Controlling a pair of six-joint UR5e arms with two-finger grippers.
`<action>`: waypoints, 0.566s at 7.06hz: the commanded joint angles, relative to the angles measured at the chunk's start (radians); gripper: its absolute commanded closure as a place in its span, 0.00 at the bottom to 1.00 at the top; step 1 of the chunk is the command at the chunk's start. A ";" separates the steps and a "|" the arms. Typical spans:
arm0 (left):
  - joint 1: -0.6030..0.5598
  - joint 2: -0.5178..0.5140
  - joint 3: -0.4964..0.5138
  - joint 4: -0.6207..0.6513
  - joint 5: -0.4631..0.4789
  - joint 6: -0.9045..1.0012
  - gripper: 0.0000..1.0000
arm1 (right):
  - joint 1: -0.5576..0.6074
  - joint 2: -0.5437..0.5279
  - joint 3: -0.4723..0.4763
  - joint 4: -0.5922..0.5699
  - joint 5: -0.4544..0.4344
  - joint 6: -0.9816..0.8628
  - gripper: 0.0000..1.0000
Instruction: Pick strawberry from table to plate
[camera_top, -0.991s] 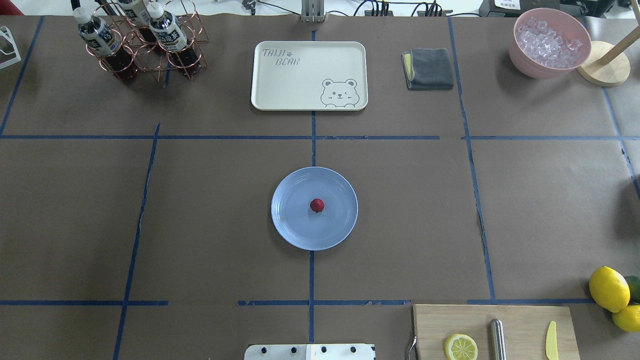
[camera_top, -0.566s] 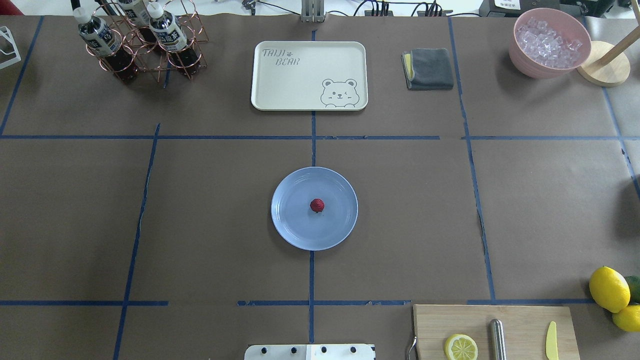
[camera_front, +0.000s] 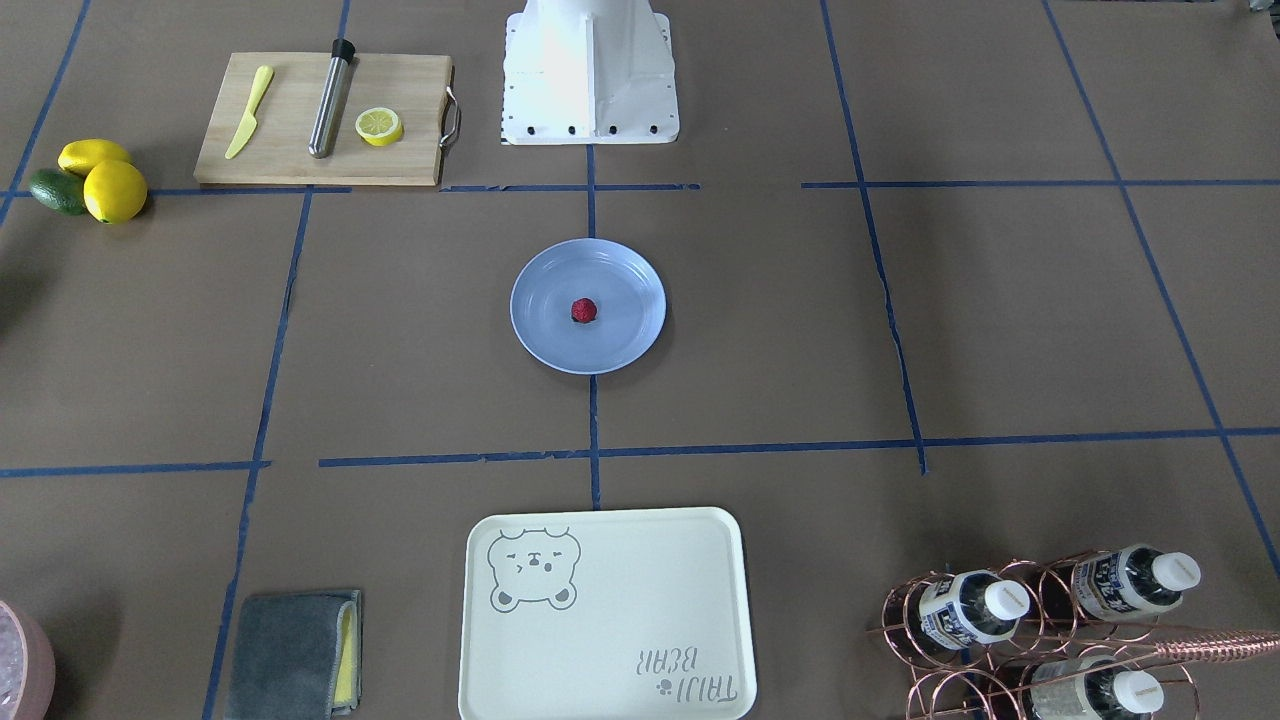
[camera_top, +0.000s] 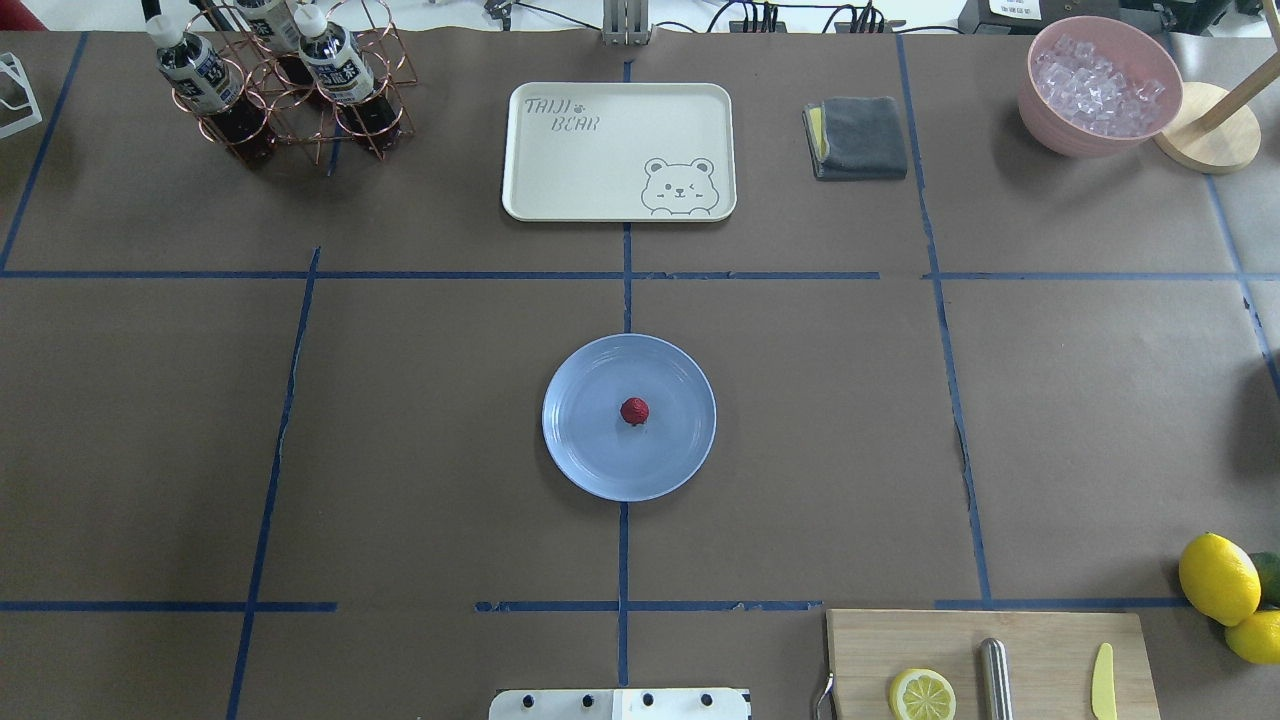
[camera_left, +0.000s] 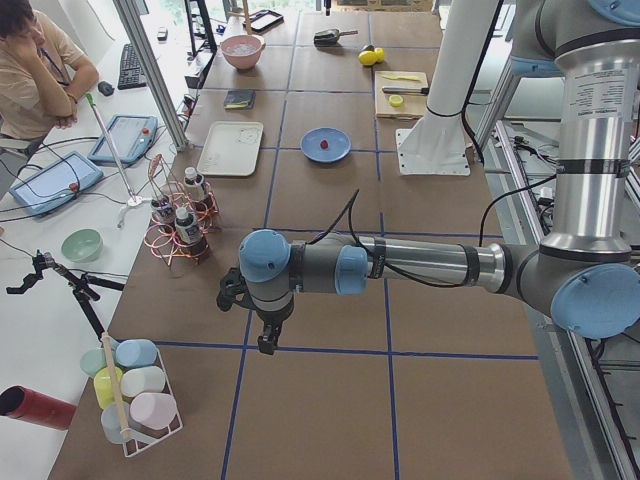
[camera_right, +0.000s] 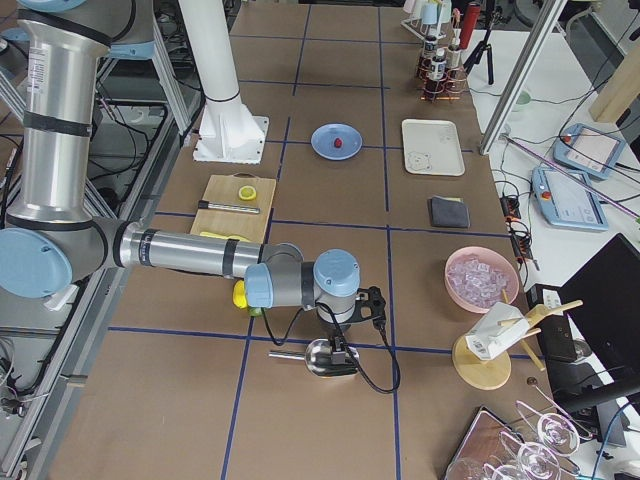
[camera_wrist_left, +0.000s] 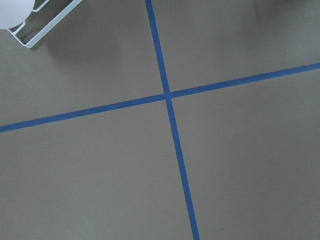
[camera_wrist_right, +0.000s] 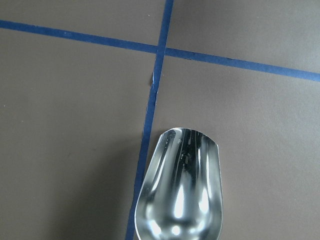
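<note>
Now, strawberry (camera_top: 634, 411) sits on the plate (camera_top: 590, 465)

Both arms reach out low and level, wrists bent down. Left hand (camera_left: 266, 340) hangs over a blue tape cross (camera_wrist_left: 167, 95), right hand (camera_right: 340, 352) over a shiny steel scoop (camera_wrist_right: 180, 200). How wide either hand is, can't tell. Small red berry, dead centre of the smooth round blue plate, mid brown paper worktop (camera_top: 400, 420). Cream tray (camera_top: 600, 170) reads "TAIJI BEAR".

You've got a matt paper table (camera_top: 400, 450), a smooth plastic plate (camera_top: 578, 455) and a mirror-glossy metal scoop (camera_wrist_right: 180, 200).
</note>
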 joint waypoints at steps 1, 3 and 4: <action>0.000 0.002 0.001 0.002 0.001 0.000 0.00 | -0.001 -0.002 -0.002 0.000 0.001 0.000 0.00; 0.000 0.002 0.001 0.005 0.002 0.000 0.00 | 0.000 -0.002 -0.002 0.002 0.002 0.001 0.00; 0.002 0.024 -0.001 -0.004 0.001 0.000 0.00 | 0.000 -0.004 -0.002 0.000 0.002 0.001 0.00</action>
